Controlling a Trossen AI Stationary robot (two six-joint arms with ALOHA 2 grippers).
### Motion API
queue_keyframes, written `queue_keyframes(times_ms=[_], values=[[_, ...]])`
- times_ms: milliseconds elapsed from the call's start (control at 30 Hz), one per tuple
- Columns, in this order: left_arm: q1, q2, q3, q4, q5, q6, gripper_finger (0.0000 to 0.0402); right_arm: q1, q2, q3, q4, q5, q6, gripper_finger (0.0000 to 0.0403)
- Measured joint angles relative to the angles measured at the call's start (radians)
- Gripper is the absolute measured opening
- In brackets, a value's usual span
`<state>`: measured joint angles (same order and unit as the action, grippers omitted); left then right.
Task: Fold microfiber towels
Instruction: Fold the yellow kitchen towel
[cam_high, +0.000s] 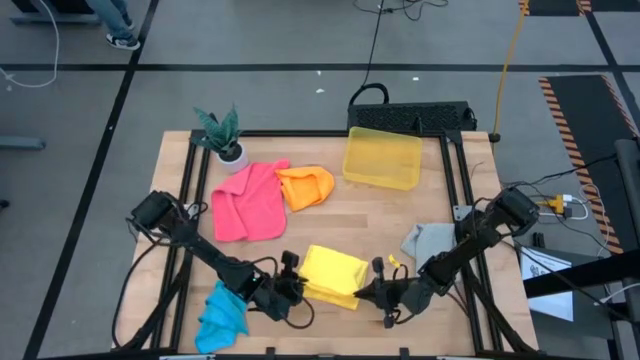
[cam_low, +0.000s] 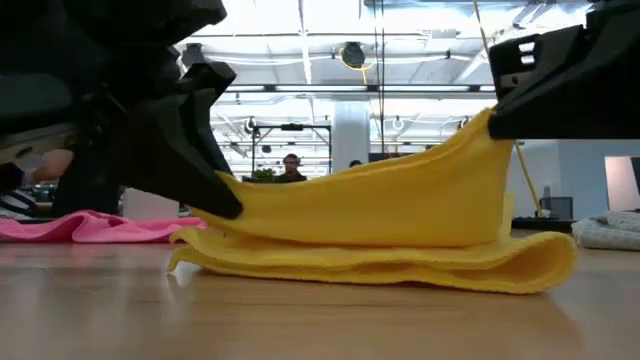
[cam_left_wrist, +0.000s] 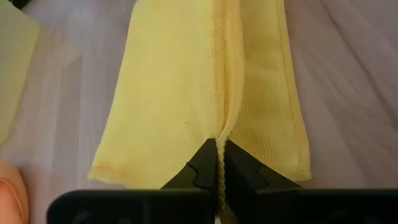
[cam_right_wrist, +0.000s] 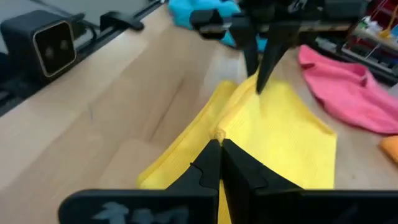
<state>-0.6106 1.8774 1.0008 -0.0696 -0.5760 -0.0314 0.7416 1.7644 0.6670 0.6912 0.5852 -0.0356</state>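
Apparently only bare plastic inside the translucent yellow bin (cam_high: 382, 158), upright.

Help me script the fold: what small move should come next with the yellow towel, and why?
Probably lower both ends to the table. The left end effector and right end effector each pinch an edge of the yellow towel, whose folded-over top layer is held up above the bottom one.

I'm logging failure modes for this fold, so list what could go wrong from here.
1. Both end effectors, left and right, pinch the yellow towel by thin edges; an edge could slip out and the fold spring open.
2. The right end is lifted higher in the low view, so the layers might land skewed.
3. The blue towel lies beside the left arm and could get dragged.
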Motion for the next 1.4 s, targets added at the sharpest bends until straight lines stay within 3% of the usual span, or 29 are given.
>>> queue_keyframes(times_ms=[233, 400, 533, 600, 867, 1167, 1333, 1400], values=[[0.005, 0.003, 0.002, 0.079, 0.039, 0.007, 0.0012, 0.006, -0.004, 0.000, -0.039, -0.073, 0.032, 0.0000], [0.000, 0.003, 0.002, 0.137, 0.045, 0.029, 0.0034, 0.025, -0.034, -0.001, -0.067, -0.014, -0.004, 0.0000], [-0.003, 0.003, 0.001, 0.146, 0.041, 0.032, 0.0029, 0.070, -0.106, -0.001, -0.180, 0.094, 0.004, 0.0000], [0.000, 0.003, 0.001, 0.153, 0.044, 0.021, 0.0021, 0.083, -0.131, 0.000, -0.200, 0.098, 0.022, 0.0000], [0.026, 0.015, 0.001, 0.153, 0.111, -0.010, 0.0009, 0.069, -0.040, 0.000, -0.154, -0.058, 0.124, 0.0000], [0.030, 0.008, 0.001, 0.151, 0.190, 0.004, 0.0104, 0.067, 0.037, 0.000, -0.075, -0.119, 0.131, 0.0006], [0.032, -0.009, 0.000, 0.157, 0.183, 0.007, 0.0147, 0.067, 0.037, -0.001, -0.075, -0.122, 0.163, 0.0038], [0.031, -0.010, 0.000, 0.169, 0.164, 0.009, 0.0154, 0.064, 0.037, -0.001, -0.073, -0.167, 0.203, 0.0060]])
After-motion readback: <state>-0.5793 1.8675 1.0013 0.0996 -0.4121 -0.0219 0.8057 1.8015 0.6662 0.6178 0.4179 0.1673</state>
